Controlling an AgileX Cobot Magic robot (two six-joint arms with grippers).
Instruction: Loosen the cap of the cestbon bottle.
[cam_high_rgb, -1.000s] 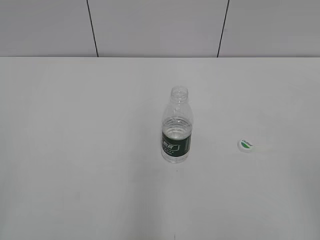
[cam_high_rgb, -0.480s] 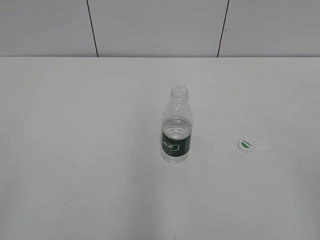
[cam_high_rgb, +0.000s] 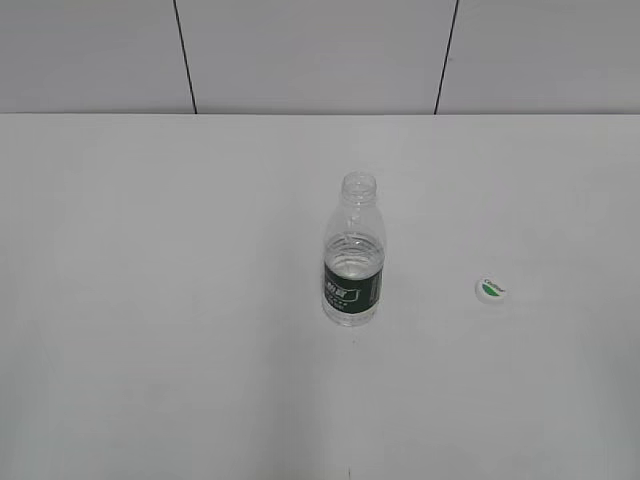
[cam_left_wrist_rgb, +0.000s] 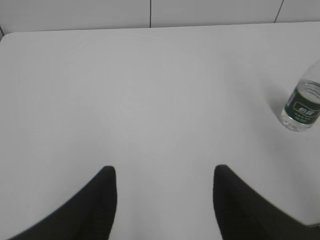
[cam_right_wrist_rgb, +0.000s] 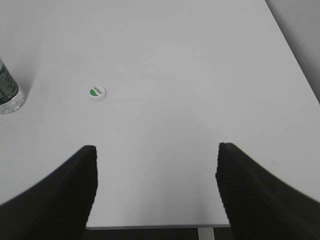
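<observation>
The cestbon bottle (cam_high_rgb: 354, 252) stands upright in the middle of the white table with its mouth bare. It also shows at the right edge of the left wrist view (cam_left_wrist_rgb: 301, 105) and at the left edge of the right wrist view (cam_right_wrist_rgb: 8, 92). The cap (cam_high_rgb: 490, 290) lies on the table to the bottle's right, leaf mark up, and shows in the right wrist view (cam_right_wrist_rgb: 97, 93). My left gripper (cam_left_wrist_rgb: 164, 172) is open and empty, well away from the bottle. My right gripper (cam_right_wrist_rgb: 156, 150) is open and empty near the table's front edge. Neither gripper shows in the exterior view.
The white table (cam_high_rgb: 160, 300) carries nothing else. A grey panelled wall (cam_high_rgb: 310, 55) stands behind its far edge. The table's front edge (cam_right_wrist_rgb: 155, 226) and right edge (cam_right_wrist_rgb: 292, 55) show in the right wrist view.
A faint pale smear beside the cap one second ago is gone. The bottle and the cap have not moved.
</observation>
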